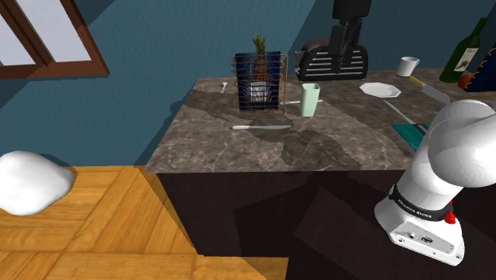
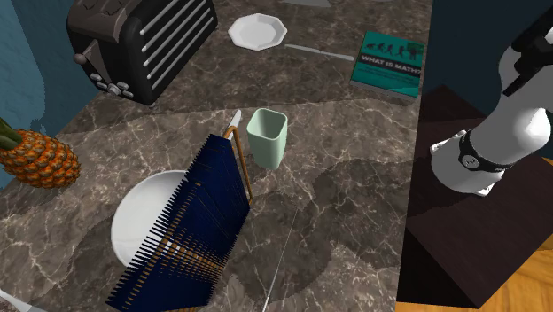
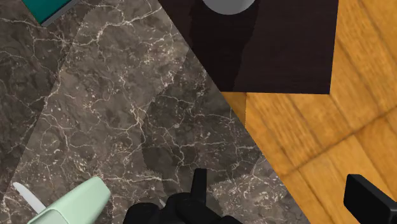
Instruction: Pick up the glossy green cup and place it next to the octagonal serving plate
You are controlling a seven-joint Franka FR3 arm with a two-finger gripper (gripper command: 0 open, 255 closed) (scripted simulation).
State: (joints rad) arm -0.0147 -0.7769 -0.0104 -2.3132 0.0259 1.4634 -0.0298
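Pale glossy green cup (image 2: 267, 137) stands upright on the dark marble table (image 1: 207, 143), just beside the blue wire dish rack (image 2: 190, 222) and well apart from the white octagonal plate (image 2: 258, 31). Black gripper (image 3: 278, 181) is up above the table, fingers wide apart, empty. Best to come down on the cup's rack-free side. There looks to be open room by the plate, between the black toaster (image 2: 142, 44) and the teal book (image 2: 388, 60).

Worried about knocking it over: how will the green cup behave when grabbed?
Likely light: the cup looks empty and thin-walled. Standing taller than wide, it may tip if nudged near the rim. Smooth sides might slip.
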